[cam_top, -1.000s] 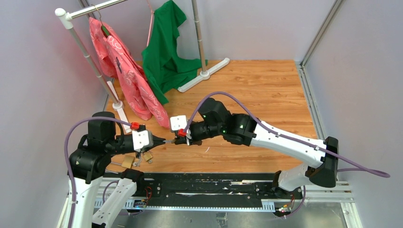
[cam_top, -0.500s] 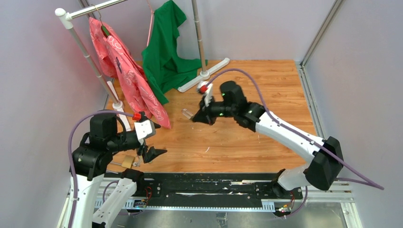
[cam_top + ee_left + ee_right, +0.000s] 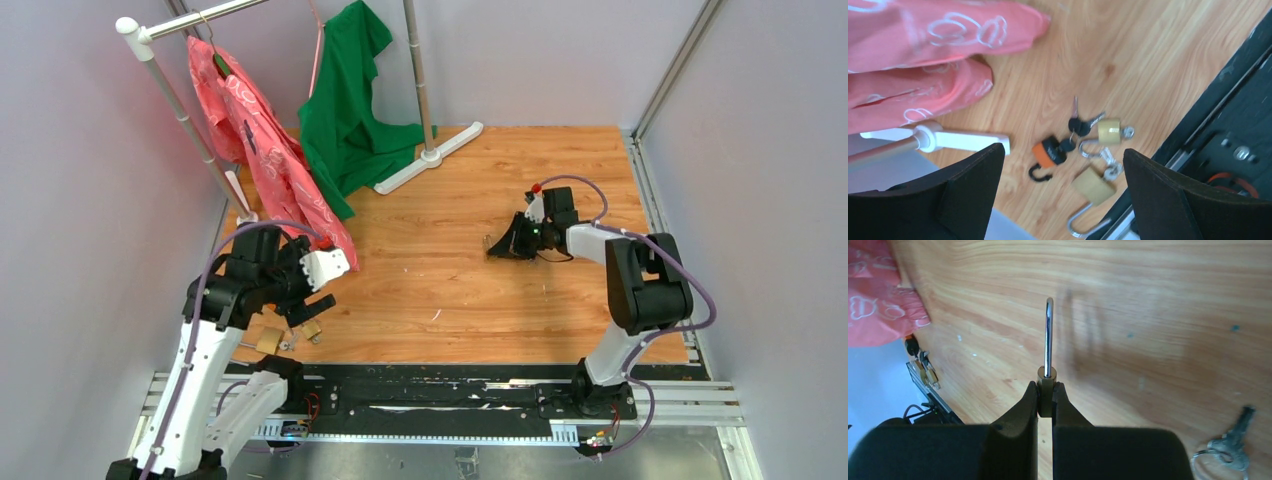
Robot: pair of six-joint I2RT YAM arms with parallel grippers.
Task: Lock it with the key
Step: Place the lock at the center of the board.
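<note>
Right gripper [image 3: 1045, 405]: pressed together on a brass padlock [image 3: 1046, 390], shackle raised and pointing away from the fingers, low over the wooden table [image 3: 560, 180] at its right side. Key [image 3: 1230, 445] on a ring: lay on the table just beside that gripper. Left gripper [image 3: 1058, 190]: spread wide, holding nothing, above the near left corner. Beneath it: two more brass padlocks [image 3: 1109, 131] with open shackles, an orange padlock [image 3: 1047, 152] and keys. Pink garment [image 3: 923, 50]: nearby.
</note>
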